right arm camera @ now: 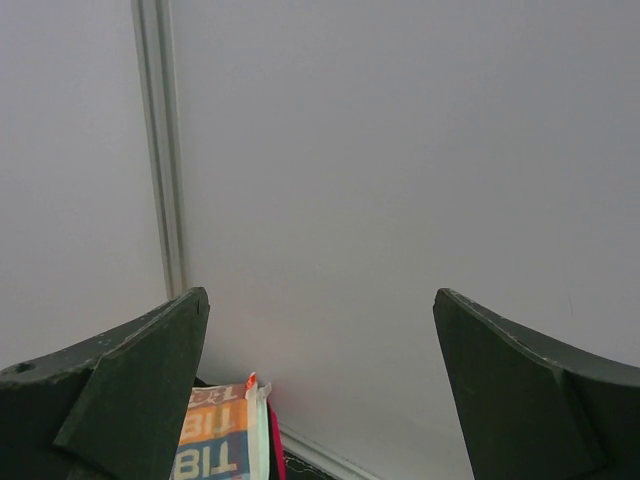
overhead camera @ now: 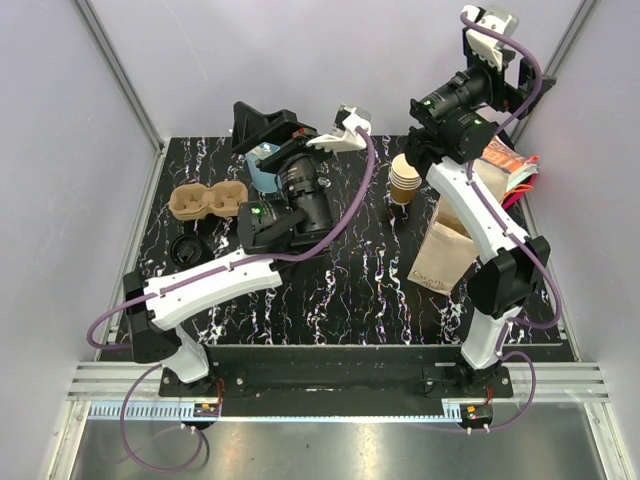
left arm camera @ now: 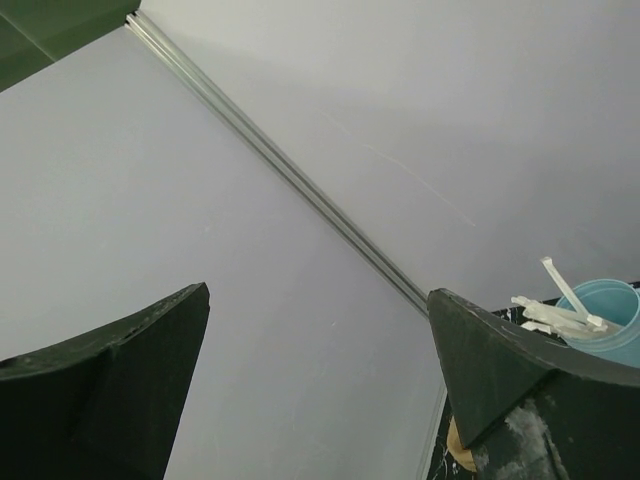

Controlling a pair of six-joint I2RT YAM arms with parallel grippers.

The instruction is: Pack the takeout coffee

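The small brown takeout coffee cups can be made out in the top view.

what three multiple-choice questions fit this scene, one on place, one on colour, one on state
1. Where does the cardboard cup carrier lie?
A) on the left part of the table
B) inside a paper bag
C) in a gripper

2. What colour is the utensil cup?
A) red
B) light blue
C) black

3. How is the right gripper?
A) shut on a cup
B) shut on nothing
C) open, holding nothing

Answers:
1 A: the top view shows it on the black marbled surface, left of both arms.
2 B: the left wrist view shows its light-blue rim.
3 C: the right wrist view shows its fingers wide apart with nothing between them.
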